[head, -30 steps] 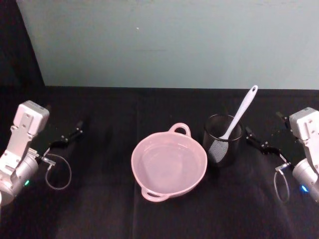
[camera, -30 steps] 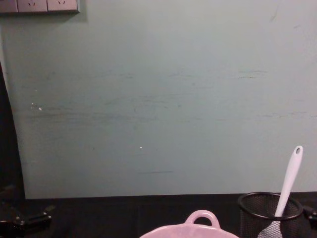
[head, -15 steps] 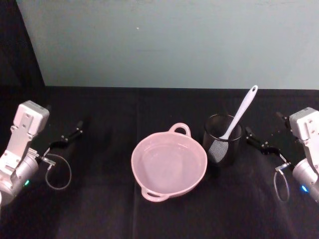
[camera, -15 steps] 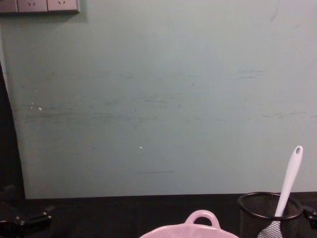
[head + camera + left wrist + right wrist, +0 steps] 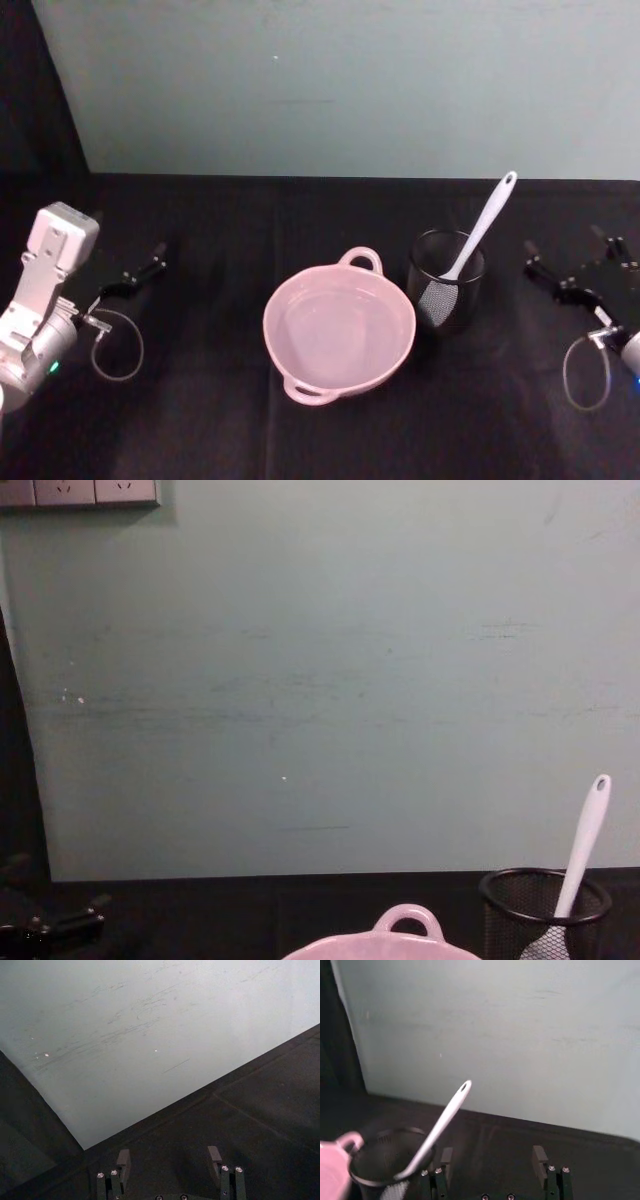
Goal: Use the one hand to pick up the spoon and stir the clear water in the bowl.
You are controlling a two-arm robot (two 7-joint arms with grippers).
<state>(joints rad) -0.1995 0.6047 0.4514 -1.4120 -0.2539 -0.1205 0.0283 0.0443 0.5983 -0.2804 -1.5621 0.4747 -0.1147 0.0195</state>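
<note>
The right gripper (image 5: 563, 262) hangs low over the black tablecloth (image 5: 220, 420), well out to the right of the bowl (image 5: 268, 322). Its fingers are spread wide with nothing between them, as the right wrist view confirms. The left gripper (image 5: 140, 268) sits parked well to the left of the bowl, its fingers likewise apart and empty.

The pale pink bowl stands in the middle. There seems to be water in it, though clear liquid is hard to make out from the head view. Just to the bowl's right, almost touching its rim, stands the black mesh cup (image 5: 445, 290). The spoon (image 5: 480, 228) rests in it blade down, and its handle leans up and away from the bowl toward the far right.

The step in hand looks like the reach for the spoon, and the right gripper is the natural choice. It should close on the upper handle, a little below the hole, with the fingers square across the slim shaft. The cup looks light and may tip or slide into the bowl, so the lift should follow the handle's lean until the blade clears the rim. Behind everything stands the pale green wall (image 5: 350, 90).
</note>
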